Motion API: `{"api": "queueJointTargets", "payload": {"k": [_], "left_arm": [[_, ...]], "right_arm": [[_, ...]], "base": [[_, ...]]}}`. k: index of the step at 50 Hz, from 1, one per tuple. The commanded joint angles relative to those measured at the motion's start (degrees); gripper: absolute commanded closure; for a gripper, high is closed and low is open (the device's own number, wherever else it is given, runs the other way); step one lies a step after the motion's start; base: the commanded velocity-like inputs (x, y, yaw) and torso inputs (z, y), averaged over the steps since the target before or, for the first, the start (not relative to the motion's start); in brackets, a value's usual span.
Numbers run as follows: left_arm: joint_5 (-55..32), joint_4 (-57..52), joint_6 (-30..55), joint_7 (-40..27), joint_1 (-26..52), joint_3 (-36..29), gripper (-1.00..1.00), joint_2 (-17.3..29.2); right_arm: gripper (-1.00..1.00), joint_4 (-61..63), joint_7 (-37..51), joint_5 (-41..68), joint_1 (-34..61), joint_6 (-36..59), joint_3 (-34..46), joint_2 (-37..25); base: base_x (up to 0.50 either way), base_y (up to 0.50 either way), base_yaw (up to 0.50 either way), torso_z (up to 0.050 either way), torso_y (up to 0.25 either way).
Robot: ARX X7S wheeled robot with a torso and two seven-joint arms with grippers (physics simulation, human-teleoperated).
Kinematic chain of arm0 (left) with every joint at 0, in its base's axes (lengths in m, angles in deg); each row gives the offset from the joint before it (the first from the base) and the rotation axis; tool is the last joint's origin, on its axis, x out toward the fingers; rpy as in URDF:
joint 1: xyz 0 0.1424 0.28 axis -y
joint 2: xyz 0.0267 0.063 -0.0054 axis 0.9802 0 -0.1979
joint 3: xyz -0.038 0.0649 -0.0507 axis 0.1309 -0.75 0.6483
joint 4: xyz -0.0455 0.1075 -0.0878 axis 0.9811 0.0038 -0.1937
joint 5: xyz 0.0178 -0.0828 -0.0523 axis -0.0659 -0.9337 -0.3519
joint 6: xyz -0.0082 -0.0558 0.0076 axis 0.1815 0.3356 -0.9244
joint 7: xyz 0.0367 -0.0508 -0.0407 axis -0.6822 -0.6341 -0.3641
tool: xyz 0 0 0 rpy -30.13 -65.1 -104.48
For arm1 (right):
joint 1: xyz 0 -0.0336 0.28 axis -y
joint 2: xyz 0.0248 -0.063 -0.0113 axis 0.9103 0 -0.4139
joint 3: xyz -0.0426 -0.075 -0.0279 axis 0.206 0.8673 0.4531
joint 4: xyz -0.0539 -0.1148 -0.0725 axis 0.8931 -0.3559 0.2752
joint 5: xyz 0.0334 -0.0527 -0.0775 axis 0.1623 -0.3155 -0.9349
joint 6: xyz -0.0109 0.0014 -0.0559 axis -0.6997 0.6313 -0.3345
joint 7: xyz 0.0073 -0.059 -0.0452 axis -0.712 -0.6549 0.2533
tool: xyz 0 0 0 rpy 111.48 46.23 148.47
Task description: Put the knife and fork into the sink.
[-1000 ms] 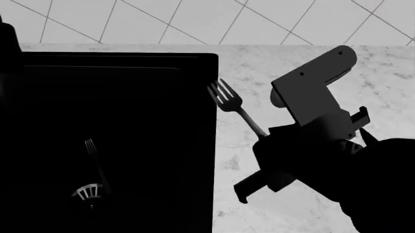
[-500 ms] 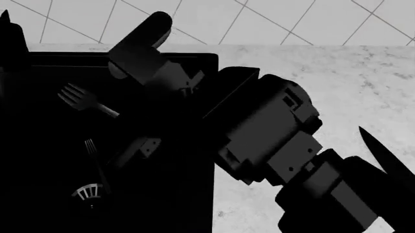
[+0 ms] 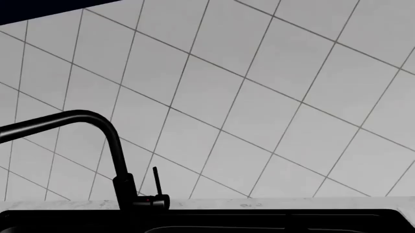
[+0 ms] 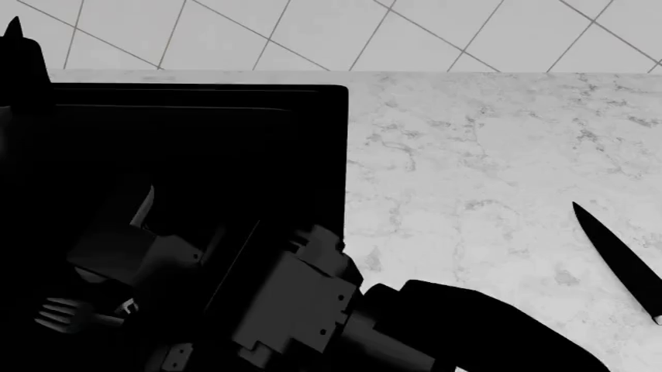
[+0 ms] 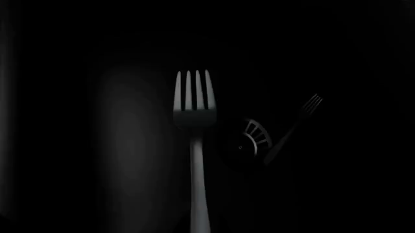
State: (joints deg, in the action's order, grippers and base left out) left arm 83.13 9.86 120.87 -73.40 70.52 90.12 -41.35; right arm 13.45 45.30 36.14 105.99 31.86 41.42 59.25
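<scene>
My right gripper (image 4: 124, 310) reaches down into the black sink (image 4: 259, 124) at its near left and is shut on the fork (image 4: 57, 314). Only the fork's tines show past the arm in the head view. In the right wrist view the fork (image 5: 193, 111) stands out from the jaws over the dark sink floor (image 5: 129, 170), with its handle running back out of the frame. The black knife (image 4: 621, 256) lies on the white marble counter (image 4: 466, 155) at the far right, clear of both arms. A dark pointed shape (image 4: 15, 54) at the head view's left edge seems to be my left arm.
A second fork (image 5: 295, 126) lies on the sink floor beside the round drain strainer (image 5: 254, 137). A black faucet (image 3: 97, 145) stands behind the sink's back rim (image 3: 259, 213), under a tiled wall (image 4: 310, 31). My right forearm (image 4: 466, 325) crosses the sink's right edge.
My right arm has swung left from above the counter, carrying the fork across the sink's rim and down toward its near-left part. The knife now shows clear of the arm on the counter.
</scene>
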Motion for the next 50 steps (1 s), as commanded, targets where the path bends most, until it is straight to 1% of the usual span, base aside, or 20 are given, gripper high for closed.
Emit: {"api": "queueJointTargets", "payload": {"k": [1, 8, 9, 10, 11, 21, 33, 36, 39, 46, 50], "left_arm": [[-0.54, -0.34, 0.27, -0.13, -0.03, 0.25, -1.0, 0.11], [-0.7, -0.94, 0.86, -0.14, 0.03, 0.0, -1.0, 0.32], [-0.67, -1.07, 1.04, -0.19, 0.13, -0.08, -1.0, 0.33], [-0.7, -1.15, 1.21, -0.19, 0.19, -0.09, -1.0, 0.31], [-0.68, -1.15, 1.19, -0.26, 0.18, -0.2, -1.0, 0.32], [-1.08, -0.9, 1.05, -0.5, 0.3, -0.59, -1.0, 0.24], [-1.53, 0.29, 0.08, -1.05, 0.0, -0.6, -1.0, 0.35], [-1.66, 0.63, -0.15, -1.1, 0.31, -0.78, -1.0, 0.42], [-1.76, 0.82, -0.24, -1.22, 0.41, -0.84, -1.0, 0.4], [-1.9, 0.47, 0.24, -1.3, 0.37, -0.84, -1.0, 0.7], [-2.05, 0.87, -0.12, -1.48, 0.24, -0.63, -1.0, 0.82]], "right_arm": [[1.0, 1.29, 1.85, -2.47, -5.68, -1.0, 2.85, 0.9], [1.0, -0.56, 1.77, -1.46, -6.65, -1.86, 2.74, 0.9], [-1.0, -0.98, 2.1, -0.86, -6.1, -2.25, 2.73, 0.9], [-1.0, -1.36, 3.62, 0.24, -5.75, -2.56, 2.68, 0.9], [-1.0, -1.75, 2.87, 1.16, -5.0, -3.01, 2.74, 0.9], [-1.0, -3.01, 5.1, 7.31, -0.44, -6.34, 2.82, 0.9], [-1.0, -8.64, 5.64, 11.45, 8.38, -10.57, 2.1, 0.77], [-1.0, -3.33, 8.61, 12.51, 10.26, -8.74, 1.4, -3.38], [-1.0, 0.36, 10.22, 12.55, 11.06, -7.59, 1.74, -6.19], [-1.0, 4.94, 13.45, 13.95, 11.43, -6.05, 1.03, -12.33], [-1.0, 11.83, 18.24, 16.63, 12.27, -4.69, -0.97, -18.81]], "base": [[0.0, 0.0, 0.0, 0.0, 0.0], [0.0, 0.0, 0.0, -0.004, 0.0], [0.0, 0.0, 0.0, 0.0, 0.0], [0.0, 0.0, 0.0, 0.0, 0.0], [0.0, 0.0, 0.0, 0.0, 0.0], [0.0, 0.0, 0.0, -0.001, 0.0], [0.0, 0.0, 0.0, 0.0, 0.0], [0.0, 0.0, 0.0, 0.0, 0.0], [0.0, 0.0, 0.0, 0.0, 0.0], [0.0, 0.0, 0.0, 0.0, 0.0], [0.0, 0.0, 0.0, 0.0, 0.0]]}}
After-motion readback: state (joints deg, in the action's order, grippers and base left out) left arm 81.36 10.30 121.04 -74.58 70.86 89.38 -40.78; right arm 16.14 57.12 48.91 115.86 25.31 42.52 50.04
